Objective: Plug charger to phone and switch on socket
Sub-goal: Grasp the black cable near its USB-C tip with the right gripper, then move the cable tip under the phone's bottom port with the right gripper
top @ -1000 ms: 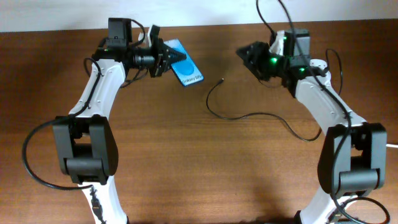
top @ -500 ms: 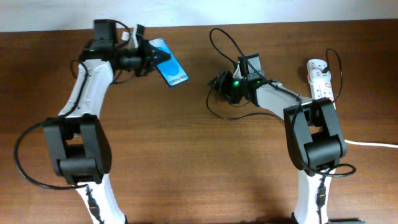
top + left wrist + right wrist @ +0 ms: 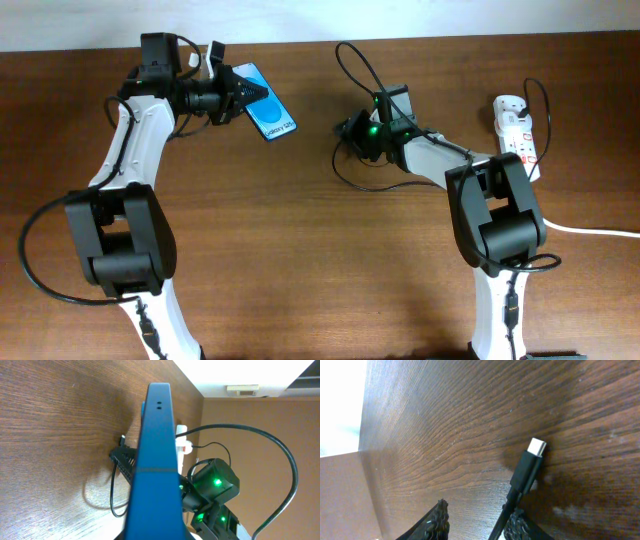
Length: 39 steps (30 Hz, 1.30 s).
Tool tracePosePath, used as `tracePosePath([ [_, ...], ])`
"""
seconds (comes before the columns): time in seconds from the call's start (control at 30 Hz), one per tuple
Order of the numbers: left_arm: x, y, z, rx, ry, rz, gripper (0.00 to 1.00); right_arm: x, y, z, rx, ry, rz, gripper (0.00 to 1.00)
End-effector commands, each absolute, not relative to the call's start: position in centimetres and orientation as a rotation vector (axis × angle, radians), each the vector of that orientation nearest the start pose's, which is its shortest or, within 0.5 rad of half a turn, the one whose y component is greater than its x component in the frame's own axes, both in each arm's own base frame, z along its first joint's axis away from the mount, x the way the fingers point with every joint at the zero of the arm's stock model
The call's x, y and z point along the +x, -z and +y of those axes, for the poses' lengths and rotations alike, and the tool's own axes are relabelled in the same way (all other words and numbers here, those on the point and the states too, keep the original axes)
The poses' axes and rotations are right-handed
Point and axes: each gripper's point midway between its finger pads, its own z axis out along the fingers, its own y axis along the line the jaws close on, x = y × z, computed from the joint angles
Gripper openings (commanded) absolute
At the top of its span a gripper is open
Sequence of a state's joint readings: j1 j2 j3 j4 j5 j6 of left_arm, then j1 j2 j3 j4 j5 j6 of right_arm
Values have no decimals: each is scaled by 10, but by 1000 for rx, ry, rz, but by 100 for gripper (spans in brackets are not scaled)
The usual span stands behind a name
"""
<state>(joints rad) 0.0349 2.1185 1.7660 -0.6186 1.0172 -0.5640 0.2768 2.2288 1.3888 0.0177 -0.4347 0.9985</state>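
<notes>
My left gripper [image 3: 238, 98] is shut on the phone [image 3: 268, 116], a blue-screened phone held off the table at the far left. In the left wrist view the phone [image 3: 155, 460] is edge-on, with its port holes at the far end. The charger is a thin black cable [image 3: 350, 180] looping across the table. Its plug tip [image 3: 527, 467] lies flat on the wood with a silver end. My right gripper [image 3: 352, 130] is open and low over the tip. The cable runs between its fingers [image 3: 477, 522], against the right one. The socket [image 3: 516, 128] lies at the far right.
The thick white cord [image 3: 600, 232] runs off the right edge from the socket. A robot cable [image 3: 355, 65] arcs above the right arm. The right arm [image 3: 215, 480] with green lights shows beyond the phone in the left wrist view. Bare wood lies in front.
My right arm has swung left from beside the socket and come down over the charger's plug tip. My left gripper has carried the phone a little to the left.
</notes>
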Motion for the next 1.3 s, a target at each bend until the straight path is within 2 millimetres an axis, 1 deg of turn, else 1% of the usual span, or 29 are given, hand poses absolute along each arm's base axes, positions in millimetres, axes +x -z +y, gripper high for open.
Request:
tracePosePath([
  [0.0, 502, -193, -132, -246, 1538, 2406, 0, 488, 49, 202, 804, -887, 2596, 26],
  [0.03, 501, -194, -133, -243, 1549, 2403, 0, 487, 49, 204, 802, -903, 2602, 12],
  [0.07, 498, -198, -136, -222, 1593, 2391, 0, 486, 47, 207, 791, -931, 2607, 4],
  [0.13, 497, -199, -136, -221, 1605, 2391, 0, 486, 37, 213, 741, -1029, 2609, 4],
  [0.17, 496, -200, -137, -218, 1612, 2389, 0, 489, 23, 216, 637, -1090, 2591, 4],
  [0.2, 493, -204, -139, -199, 1653, 2377, 0, 493, 3, 218, 513, -1161, 2561, 4],
  [0.23, 489, -209, -142, -175, 1705, 2361, 0, 495, -43, 222, 272, -1286, 2480, 4],
  [0.27, 488, -211, -143, -168, 1722, 2355, 0, 491, -70, 226, 119, -1359, 2423, 4],
  [0.3, 488, -212, -144, -166, 1728, 2354, 0, 474, -108, 229, -93, -1451, 2352, 4],
  [0.33, 487, -213, -144, -161, 1738, 2350, 0, 458, -127, 230, -206, -1467, 2336, 4],
  [0.37, 485, -215, -145, -150, 1760, 2342, 0, 437, -145, 229, -308, -1445, 2343, 4],
  [0.4, 485, -216, -146, -145, 1769, 2339, 0, 417, -157, 231, -400, -1429, 2351, 4],
  [0.43, 484, -217, -146, -121, 1775, 2329, 0, 393, -174, 237, -528, -1483, 2311, 4],
  [0.47, 481, -221, -148, -76, 1793, 2309, 0, 374, -190, 242, -623, -1565, 2250, 4],
  [0.5, 480, -223, -149, -51, 1810, 2295, 0, 362, -199, 243, -651, -1622, 2233, 4],
  [0.53, 477, -227, -150, -1, 1831, 2268, 0, 348, -204, 244, -638, -1708, 2250, 4],
  [0.67, 476, -229, -151, 72, 1813, 2238, 0, 295, -198, 249, -770, -1815, 2293, 4],
  [0.77, 472, -233, -152, 124, 1837, 2204, 0, 278, -201, 244, -819, -1853, 2270, 5],
  [0.8, 468, -239, -154, 203, 1861, 2153, 0, 278, -199, 244, -822, -1854, 2264, 5],
  [0.87, 463, -241, -165, 281, 1860, 2128, 0, 290, -199, 252, -808, -1842, 2239, 4],
  [0.93, 461, -236, -178, 299, 1838, 2158, 0, 328, -181, 255, -617, -1637, 2421, 4],
  [1.0, 461, -236, -180, 303, 1839, 2160, 0, 335, -201, 254, -573, -1571, 2402, 5],
  [1.03, 461, -236, -180, 303, 1839, 2160, 0, 327, -220, 248, -595, -1448, 2390, 4],
  [1.07, 461, -236, -180, 303, 1839, 2160, 0, 316, -236, 245, -669, -1385, 2346, 4],
  [1.1, 461, -236, -180, 304, 1839, 2160, 0, 298, -256, 242, -747, -1351, 2287, 4],
  [1.13, 461, -236, -180, 304, 1839, 2160, 0, 287, -268, 238, -767, -1335, 2260, 4],
  [1.17, 461, -236, -180, 303, 1839, 2161, 0, 277, -268, 235, -771, -1329, 2241, 5],
  [1.23, 460, -235, -181, 301, 1842, 2163, 0, 269, -248, 232, -690, -1357, 2259, 5],
  [1.27, 459, -234, -180, 292, 1847, 2170, 0, 276, -214, 235, -478, -1447, 2299, 4],
])
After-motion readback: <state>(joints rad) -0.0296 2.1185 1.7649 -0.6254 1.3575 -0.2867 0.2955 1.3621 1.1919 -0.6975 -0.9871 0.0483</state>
